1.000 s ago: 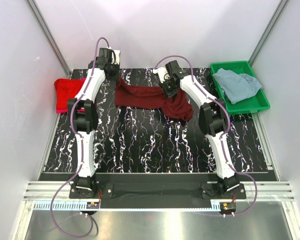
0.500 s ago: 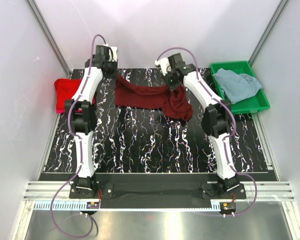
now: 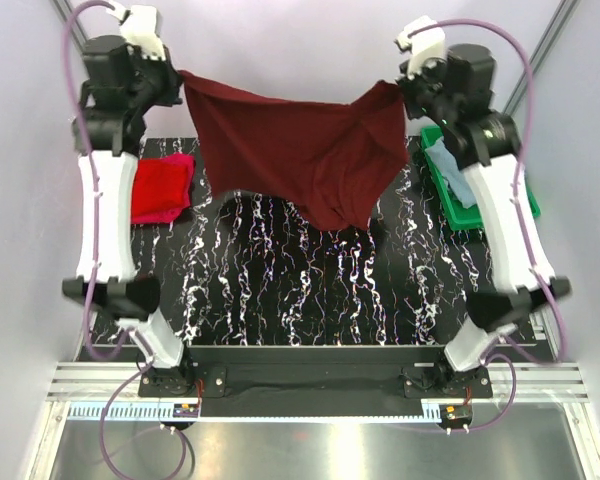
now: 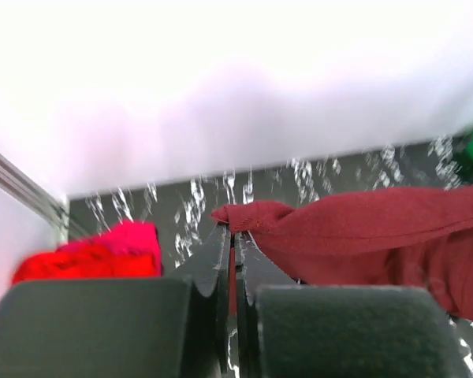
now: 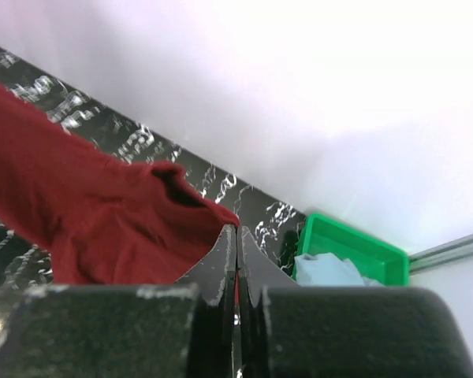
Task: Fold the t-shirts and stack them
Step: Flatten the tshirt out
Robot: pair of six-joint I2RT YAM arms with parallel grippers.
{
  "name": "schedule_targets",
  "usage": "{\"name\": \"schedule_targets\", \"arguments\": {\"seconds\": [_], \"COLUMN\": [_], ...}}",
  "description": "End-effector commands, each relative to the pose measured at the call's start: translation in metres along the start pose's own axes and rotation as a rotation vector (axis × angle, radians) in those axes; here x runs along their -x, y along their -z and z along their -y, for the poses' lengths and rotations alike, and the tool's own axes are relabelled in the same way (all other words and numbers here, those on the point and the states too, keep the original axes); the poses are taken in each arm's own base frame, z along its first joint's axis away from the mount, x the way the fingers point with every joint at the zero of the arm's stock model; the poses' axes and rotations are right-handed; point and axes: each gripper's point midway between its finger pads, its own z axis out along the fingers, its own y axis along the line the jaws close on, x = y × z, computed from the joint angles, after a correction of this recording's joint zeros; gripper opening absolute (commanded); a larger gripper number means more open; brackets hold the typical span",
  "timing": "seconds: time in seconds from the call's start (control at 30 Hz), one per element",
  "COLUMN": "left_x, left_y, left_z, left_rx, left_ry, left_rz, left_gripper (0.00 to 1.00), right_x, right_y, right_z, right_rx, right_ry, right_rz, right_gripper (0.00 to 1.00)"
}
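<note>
White panel walls close you in on three sides of the black marbled table [image 3: 280, 300], and both wrists are up near them, over the table's far corners.

Your left gripper [image 3: 177, 78] sits high above the far left corner. Its jaws are pressed together on a bunched corner of the dark maroon t-shirt [image 3: 300, 150], and the left wrist view shows the cloth pinched right at the fingertips [image 4: 225, 244]. Your right gripper [image 3: 400, 88] is high above the far right corner, clamped the same way on the opposite corner of the shirt.

The maroon shirt hangs in the air between them over the far half of the table. Its top edge sags a little in the middle. Its lowest fold droops right of the table's centre and casts a shadow on the surface just below. The overhead view shows it held up clear of the table.

The bright red t-shirt [image 3: 160, 187] lies folded at the table's left edge, beside your left arm. The green tray [image 3: 470, 222] sits at the table's far right edge with the grey-blue t-shirt [image 3: 445, 165] crumpled inside it, and your right arm crosses in front of it.

Open marbled surface runs from under the hanging shirt to the table's near edge, between the two arm bases.
</note>
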Motion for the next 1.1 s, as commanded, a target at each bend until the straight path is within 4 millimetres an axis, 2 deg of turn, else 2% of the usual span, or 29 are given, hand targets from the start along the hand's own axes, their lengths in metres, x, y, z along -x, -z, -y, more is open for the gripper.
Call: {"name": "schedule_targets", "arguments": {"seconds": [0.0, 0.03, 0.07, 0.1, 0.13, 0.17, 0.2, 0.27, 0.33, 0.37, 0.43, 0.47, 0.5, 0.53, 0.57, 0.7, 0.73, 0.77, 0.8, 0.83, 0.87, 0.9, 0.93, 0.97, 1.03, 1.07], "left_x": [0.038, 0.031, 0.042, 0.044, 0.039, 0.052, 0.056, 0.073, 0.087, 0.095, 0.108, 0.114, 0.119, 0.129, 0.134, 0.152, 0.151, 0.149, 0.145, 0.133, 0.125, 0.117, 0.1, 0.091, 0.061, 0.053], "left_y": [0.046, 0.051, 0.074, 0.084, 0.089, 0.111, 0.12, 0.144, 0.159, 0.169, 0.183, 0.187, 0.19, 0.199, 0.199, 0.202, 0.198, 0.193, 0.187, 0.17, 0.16, 0.149, 0.129, 0.119, 0.086, 0.077], "left_z": [0.013, 0.013, 0.017, 0.018, 0.019, 0.021, 0.022, 0.024, 0.023, 0.022, 0.022, 0.019, 0.017, 0.016, 0.01, 0.004, 0.003, 0.002, 0.001, -0.002, -0.001, -0.002, -0.004, -0.005, -0.01, -0.012], "left_rx": [-0.026, -0.024, -0.021, -0.02, -0.019, -0.006, -0.003, 0.011, 0.031, 0.048, 0.067, 0.088, 0.102, 0.12, 0.151, 0.192, 0.196, 0.197, 0.196, 0.188, 0.173, 0.164, 0.153, 0.145, 0.128, 0.124], "left_ry": [-0.049, -0.052, -0.073, -0.084, -0.093, -0.113, -0.124, -0.153, -0.161, -0.166, -0.178, -0.18, -0.184, -0.187, -0.196, -0.223, -0.239, -0.243, -0.242, -0.233, -0.231, -0.227, -0.218, -0.22, -0.225, -0.223], "left_rz": [0.119, 0.104, 0.143, 0.155, 0.151, 0.2, 0.218, 0.28, 0.325, 0.351, 0.398, 0.416, 0.43, 0.463, 0.475, 0.523, 0.516, 0.51, 0.496, 0.454, 0.426, 0.398, 0.345, 0.318, 0.217, 0.196], "left_gripper": [0.0, 0.0, 0.0, 0.0, 0.0, 0.0, 0.0, 0.0, 0.0, 0.0, 0.0, 0.0, 0.0, 0.0, 0.0, 0.0, 0.0, 0.0, 0.0, 0.0, 0.0, 0.0, 0.0, 0.0, 0.0, 0.0], "right_x": [0.018, 0.025, 0.024, 0.038, 0.043, 0.046, 0.056, 0.074, 0.091, 0.109, 0.126, 0.146, 0.151, 0.158, 0.17, 0.187, 0.186, 0.176, 0.174, 0.168, 0.154, 0.146, 0.138, 0.121, 0.106, 0.093], "right_y": [0.049, 0.063, 0.074, 0.102, 0.114, 0.124, 0.143, 0.166, 0.184, 0.202, 0.213, 0.234, 0.229, 0.234, 0.247, 0.247, 0.244, 0.228, 0.227, 0.216, 0.195, 0.184, 0.173, 0.153, 0.133, 0.117], "right_z": [0.003, 0.005, 0.004, 0.013, 0.015, 0.018, 0.023, 0.034, 0.047, 0.055, 0.066, 0.074, 0.078, 0.082, 0.086, 0.092, 0.092, 0.09, 0.089, 0.086, 0.078, 0.073, 0.07, 0.066, 0.068, 0.076], "right_rx": [-0.037, -0.047, -0.046, -0.092, -0.102, -0.116, -0.135, -0.176, -0.231, -0.263, -0.31, -0.346, -0.363, -0.38, -0.402, -0.435, -0.435, -0.42, -0.421, -0.405, -0.368, -0.349, -0.337, -0.32, -0.317, -0.313], "right_ry": [-0.008, -0.023, -0.031, -0.041, -0.04, -0.035, -0.013, 0.015, 0.053, 0.063, 0.088, 0.088, 0.109, 0.118, 0.125, 0.182, 0.184, 0.185, 0.174, 0.172, 0.175, 0.165, 0.163, 0.163, 0.148, 0.124], "right_rz": [0.061, 0.085, 0.091, 0.135, 0.153, 0.166, 0.199, 0.252, 0.3, 0.354, 0.396, 0.46, 0.462, 0.481, 0.526, 0.576, 0.571, 0.532, 0.539, 0.526, 0.499, 0.485, 0.469, 0.421, 0.383, 0.354], "right_gripper": [0.0, 0.0, 0.0, 0.0, 0.0, 0.0, 0.0, 0.0, 0.0, 0.0, 0.0, 0.0, 0.0, 0.0, 0.0, 0.0, 0.0, 0.0, 0.0, 0.0, 0.0, 0.0, 0.0, 0.0, 0.0, 0.0]}}
